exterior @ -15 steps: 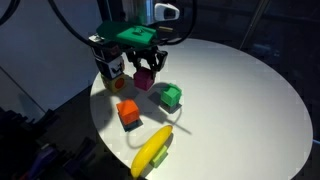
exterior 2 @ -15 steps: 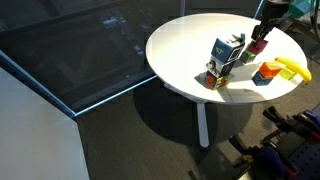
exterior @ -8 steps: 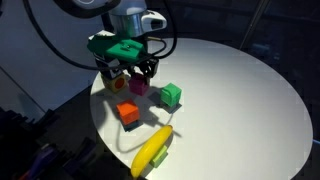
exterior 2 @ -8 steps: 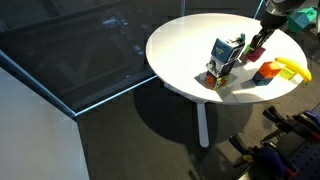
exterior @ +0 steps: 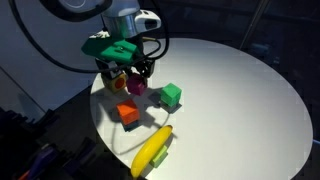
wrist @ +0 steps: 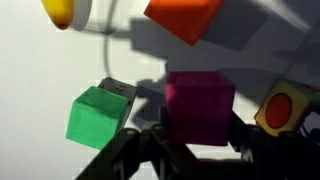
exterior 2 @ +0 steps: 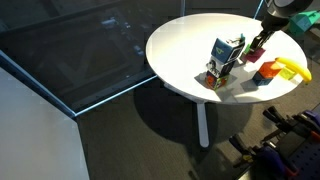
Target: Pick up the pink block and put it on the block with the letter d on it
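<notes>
Jaws on the gripper [exterior: 133,78] are pinching the pink block [wrist: 200,103] from both sides, over the table [exterior: 240,90] near its rim. Wrist view: green cube [wrist: 98,116] at 9 o'clock of it, orange cube [wrist: 185,18] at 12, printed cube [wrist: 285,108] at 3, can't read any letter tbh.

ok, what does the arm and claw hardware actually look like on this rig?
Arm: rounded white-grey shell. A bright green bracket sits at the wrist, above a black claw. Thin black cables loop off the wrist. In the wrist view the fingers read as dark, angular bars. No legible markings at this resolution.
</notes>
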Controlling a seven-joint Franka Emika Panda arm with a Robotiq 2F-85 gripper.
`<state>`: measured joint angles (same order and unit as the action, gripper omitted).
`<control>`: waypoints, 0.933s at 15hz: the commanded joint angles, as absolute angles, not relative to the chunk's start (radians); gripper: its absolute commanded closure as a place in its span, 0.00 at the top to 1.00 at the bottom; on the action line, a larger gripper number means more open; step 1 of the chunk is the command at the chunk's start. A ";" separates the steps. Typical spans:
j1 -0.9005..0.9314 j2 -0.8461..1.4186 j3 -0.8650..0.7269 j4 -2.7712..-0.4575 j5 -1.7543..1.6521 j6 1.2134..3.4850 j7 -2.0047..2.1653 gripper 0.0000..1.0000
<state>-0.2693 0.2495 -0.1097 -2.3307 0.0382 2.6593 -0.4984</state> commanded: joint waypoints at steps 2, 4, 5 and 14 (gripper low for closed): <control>-0.272 0.175 -0.112 -2.345 0.018 2.624 -0.509 0.31; -0.269 0.168 -0.114 -2.344 0.019 2.620 -0.508 0.31; -0.268 0.164 -0.115 -2.345 0.019 2.617 -0.508 0.31; -0.258 0.091 -0.155 -2.362 -0.070 2.530 -0.471 0.31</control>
<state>-0.2693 0.1514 -0.1288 -2.3358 -0.0157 2.5812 -0.4941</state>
